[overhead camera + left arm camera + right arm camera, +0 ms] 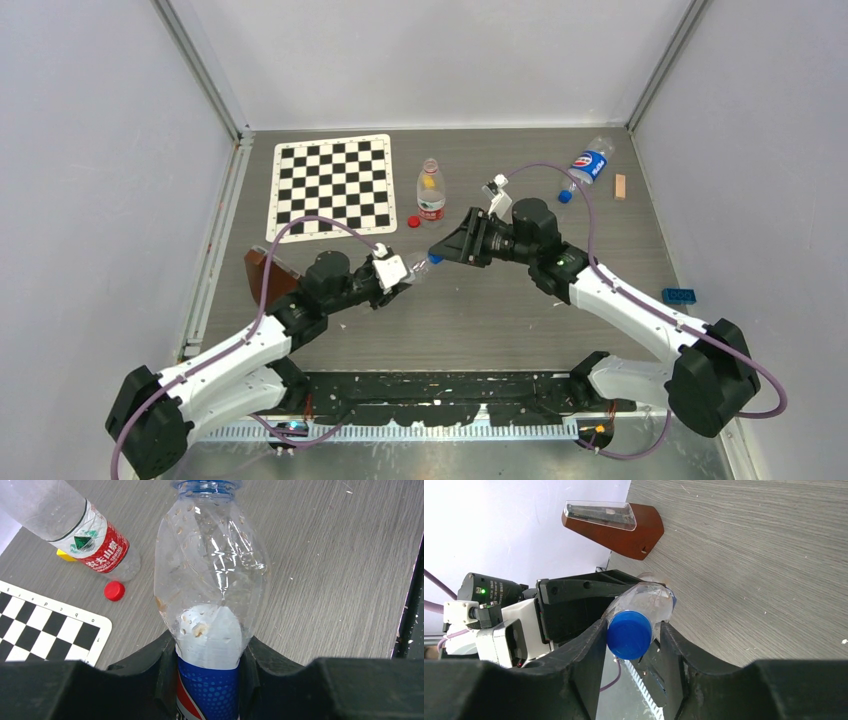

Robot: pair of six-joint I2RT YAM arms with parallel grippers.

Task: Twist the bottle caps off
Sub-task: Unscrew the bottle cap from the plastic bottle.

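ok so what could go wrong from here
The bottle looks thin and dented above the left claw, so it may twist or buckle when the cap is turned. The right claw flanks that small round cap and could slip off it.

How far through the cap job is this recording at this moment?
Done: the red cap lies on the table beside the red-label bottle, and a loose blue cap lies by the far blue-label bottle. In hand: the left gripper clamps the third bottle, and the right gripper has its jaws either side of the last blue cap. Left: unscrewing that one.
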